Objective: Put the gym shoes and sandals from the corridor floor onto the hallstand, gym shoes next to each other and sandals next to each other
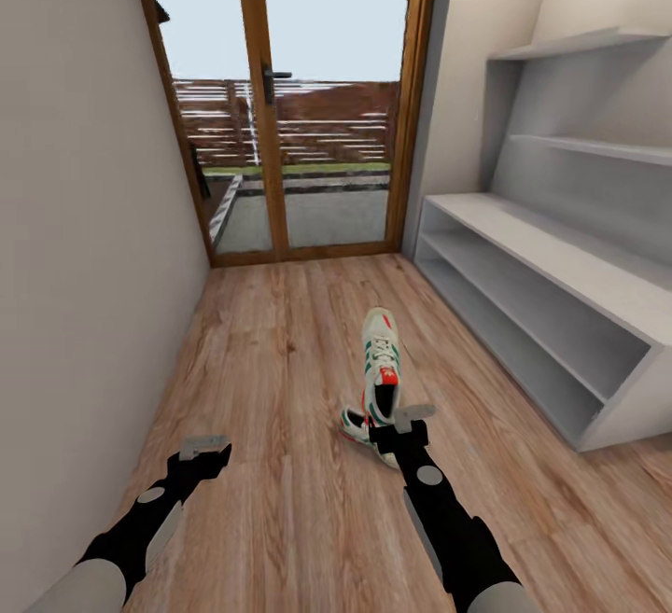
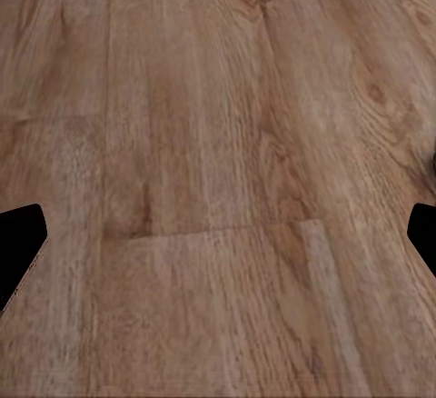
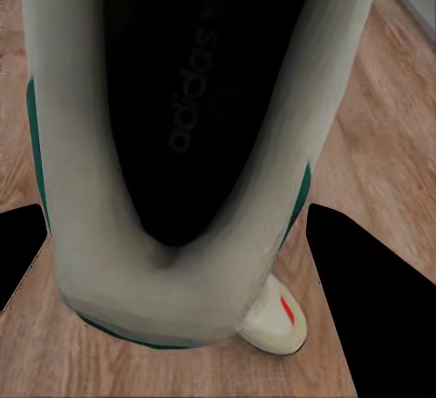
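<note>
The right gripper (image 1: 403,424) is closed on the heel end of one sneaker (image 1: 381,363), with a finger on each side of the shoe's collar. In the right wrist view, this sneaker (image 3: 182,144) sits between the two dark fingers (image 3: 363,298), its dark insole facing the camera. The held sneaker points toward the glass door (image 1: 280,100). A second sneaker (image 1: 357,424) lies on the wood floor (image 1: 280,361) just beside and partly under the first one; its toe (image 3: 272,321) shows in the right wrist view. The left gripper (image 1: 204,448) hovers over bare floor (image 2: 218,144), fingers spread apart and holding nothing. The grey shoe rack (image 1: 560,314) stands along the right wall, near the sneakers but apart from them.
</note>
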Robot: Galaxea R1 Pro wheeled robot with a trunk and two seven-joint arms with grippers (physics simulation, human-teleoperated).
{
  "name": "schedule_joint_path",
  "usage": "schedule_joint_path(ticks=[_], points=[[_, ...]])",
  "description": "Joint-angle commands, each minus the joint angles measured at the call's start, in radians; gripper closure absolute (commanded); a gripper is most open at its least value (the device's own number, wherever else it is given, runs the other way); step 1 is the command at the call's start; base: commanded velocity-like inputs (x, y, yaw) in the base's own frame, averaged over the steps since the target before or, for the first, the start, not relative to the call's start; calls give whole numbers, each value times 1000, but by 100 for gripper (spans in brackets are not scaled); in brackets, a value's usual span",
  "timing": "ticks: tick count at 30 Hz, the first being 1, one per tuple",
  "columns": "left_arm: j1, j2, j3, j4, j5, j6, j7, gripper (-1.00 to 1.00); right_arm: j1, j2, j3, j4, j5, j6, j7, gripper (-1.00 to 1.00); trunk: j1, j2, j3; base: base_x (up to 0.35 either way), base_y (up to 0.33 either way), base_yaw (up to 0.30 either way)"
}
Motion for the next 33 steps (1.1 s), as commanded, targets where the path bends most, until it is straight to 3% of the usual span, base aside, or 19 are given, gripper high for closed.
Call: schedule_joint_path(ticks=[1, 8, 33], points=[[-1, -1, 3, 1, 10, -2, -8, -100, 0, 0, 2, -2, 11, 8, -6, 100, 0, 0, -2, 337, 0, 178], [-1, 0, 3, 0, 9, -4, -8, -100, 0, 0, 0, -3, 11, 8, -7, 100, 0, 0, -8, 325, 64, 127], [-1, 2, 0, 1, 8, -4, -10, -100, 0, 0, -2, -3, 11, 5, -7, 100, 0, 0, -9, 274, 197, 3]])
